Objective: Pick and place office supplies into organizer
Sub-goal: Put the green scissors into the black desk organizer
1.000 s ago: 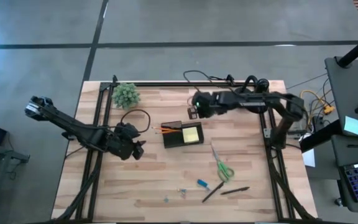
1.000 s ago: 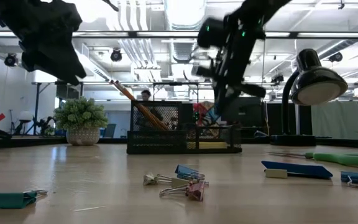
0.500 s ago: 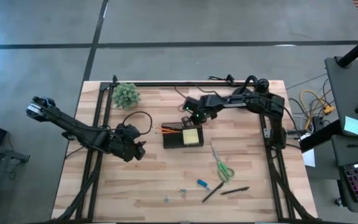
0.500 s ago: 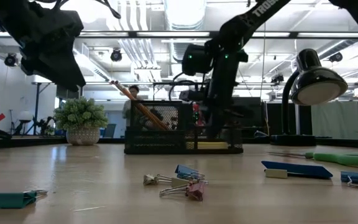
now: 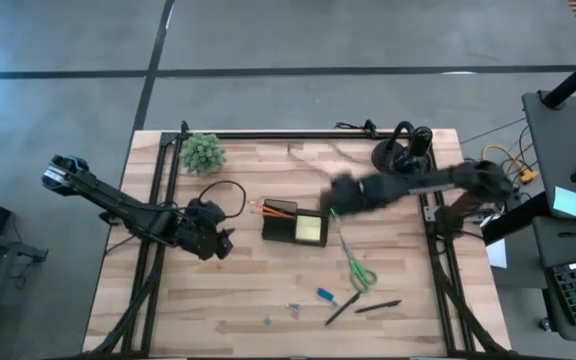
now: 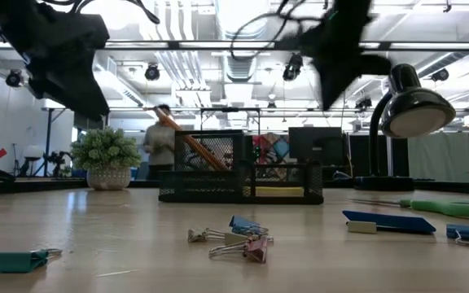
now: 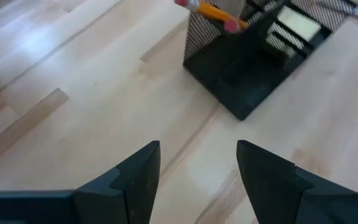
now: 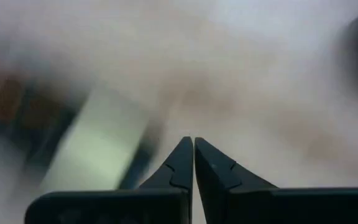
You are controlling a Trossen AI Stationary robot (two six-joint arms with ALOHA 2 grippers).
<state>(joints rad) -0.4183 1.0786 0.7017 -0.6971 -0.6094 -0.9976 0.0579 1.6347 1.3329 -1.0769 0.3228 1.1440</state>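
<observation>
The black mesh organizer (image 5: 286, 230) stands mid-table on its base. A yellow sticky-note pad (image 5: 310, 229) lies in its right compartment, and orange pencils (image 5: 274, 210) lean out of its left one. Green-handled scissors (image 5: 356, 266), two black pens (image 5: 344, 308), a small blue piece (image 5: 325, 295) and metal clips (image 6: 243, 240) lie flat nearer the front edge. My right gripper (image 5: 340, 194) hovers shut and blurred just right of the organizer, holding nothing. My left gripper (image 7: 197, 155) hangs open to the organizer's left, above bare wood.
A potted plant (image 5: 204, 152) stands at the far left. A black desk lamp (image 5: 400, 155) is at the far right and a looped cable (image 5: 220, 190) lies left of the organizer. A green clip (image 6: 15, 260) lies at the front left. A person (image 6: 159, 146) stands beyond the table.
My right gripper dipped at the organizer's far side, then rose and swung toward the table's near edge, staying shut. The organizer has slid a little toward the near edge.
</observation>
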